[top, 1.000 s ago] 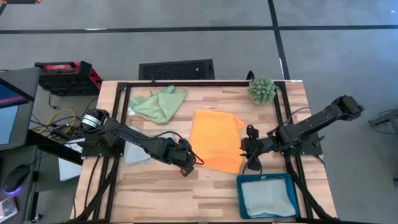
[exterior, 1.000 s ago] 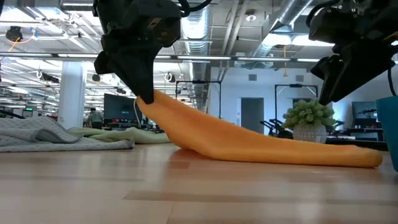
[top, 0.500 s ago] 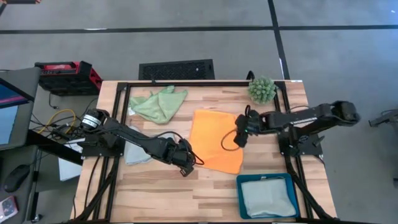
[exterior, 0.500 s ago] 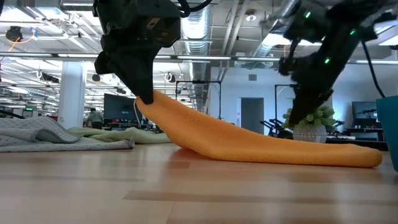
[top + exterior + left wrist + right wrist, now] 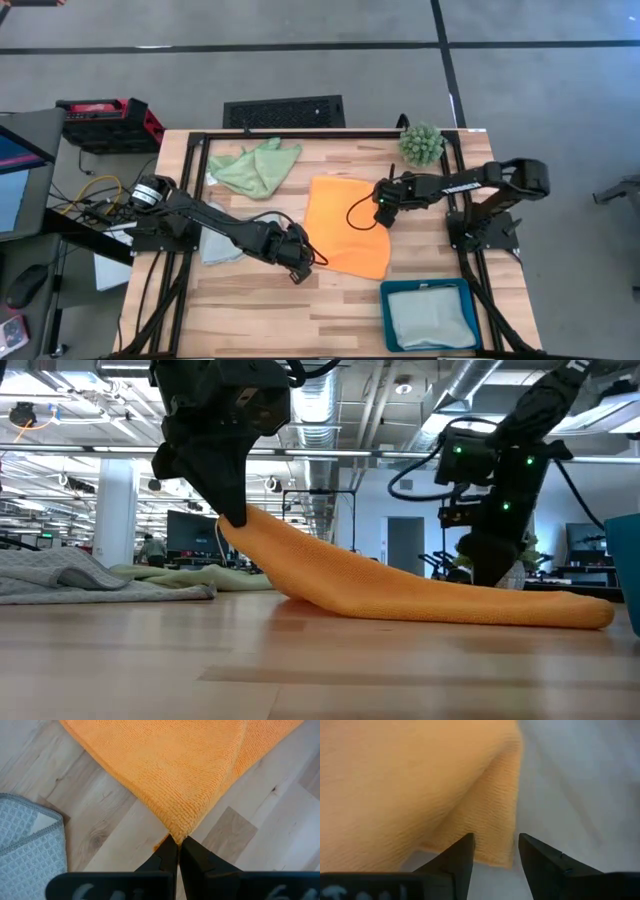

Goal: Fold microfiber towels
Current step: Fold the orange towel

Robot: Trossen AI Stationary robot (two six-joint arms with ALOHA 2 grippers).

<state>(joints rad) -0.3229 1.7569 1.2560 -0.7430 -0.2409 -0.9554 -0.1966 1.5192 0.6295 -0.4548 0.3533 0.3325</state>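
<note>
The orange towel (image 5: 345, 225) lies at the table's middle, most of it flat on the wood. My left gripper (image 5: 300, 264) is shut on its near left corner, which is raised (image 5: 250, 520). My right gripper (image 5: 383, 207) is open over the towel's right edge, near its far right corner. In the right wrist view its fingers (image 5: 495, 852) stand on either side of an orange corner (image 5: 495, 835). The light green towel (image 5: 255, 166) lies crumpled at the far left. The blue-grey towel (image 5: 218, 243) lies under my left arm. The pale mint towel (image 5: 430, 318) lies in the tray. My left gripper pinches the orange towel's near left corner (image 5: 175, 831) between its two fingers, only at their tips. The fingers (image 5: 232, 500) slant down from above. The corner is lifted off the table, and the towel slopes down from it to the wood (image 5: 480, 605).
A teal tray (image 5: 386, 300) stands at the near right corner. A spiky green ball plant (image 5: 421, 145) stands at the far right. A black frame (image 5: 330, 132) runs around the table. Bare wood lies along the near edge (image 5: 280, 315).
My right gripper has gone from beside the towel's near right corner toward the far edge and a little left, turning as it went. It now stands over the towel's right edge near the far corner. My left gripper and the raised corner have kept still.
</note>
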